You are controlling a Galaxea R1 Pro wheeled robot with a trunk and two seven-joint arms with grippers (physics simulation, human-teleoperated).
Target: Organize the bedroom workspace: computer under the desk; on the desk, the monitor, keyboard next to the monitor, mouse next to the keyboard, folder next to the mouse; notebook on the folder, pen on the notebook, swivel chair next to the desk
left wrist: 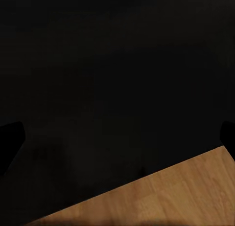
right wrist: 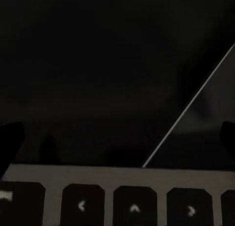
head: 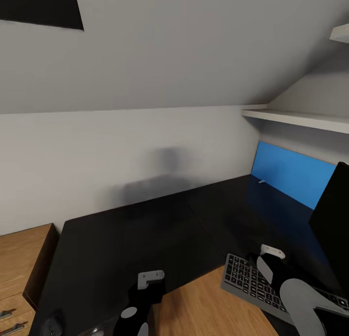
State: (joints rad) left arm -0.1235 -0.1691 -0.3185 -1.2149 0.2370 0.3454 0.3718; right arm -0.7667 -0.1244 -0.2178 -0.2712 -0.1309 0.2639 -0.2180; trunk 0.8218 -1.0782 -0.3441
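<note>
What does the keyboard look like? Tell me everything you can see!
The keyboard is slim and dark grey, with rows of dark keys and pale legends. It lies flat on the black desk, at its front edge, beside the monitor. The right arm covers part of it. The right wrist view shows its arrow keys close up.

A pale grey wall (head: pixel 121 152) rose behind, meeting a sloped grey ceiling (head: pixel 184 45) with a dark opening (head: pixel 41 6) at its upper corner. 2 white shelves (head: pixel 295 118) hung at the right. A light wooden chest (head: pixel 22 263) stood on the left; wood flooring (head: pixel 208 307) showed below.
</note>
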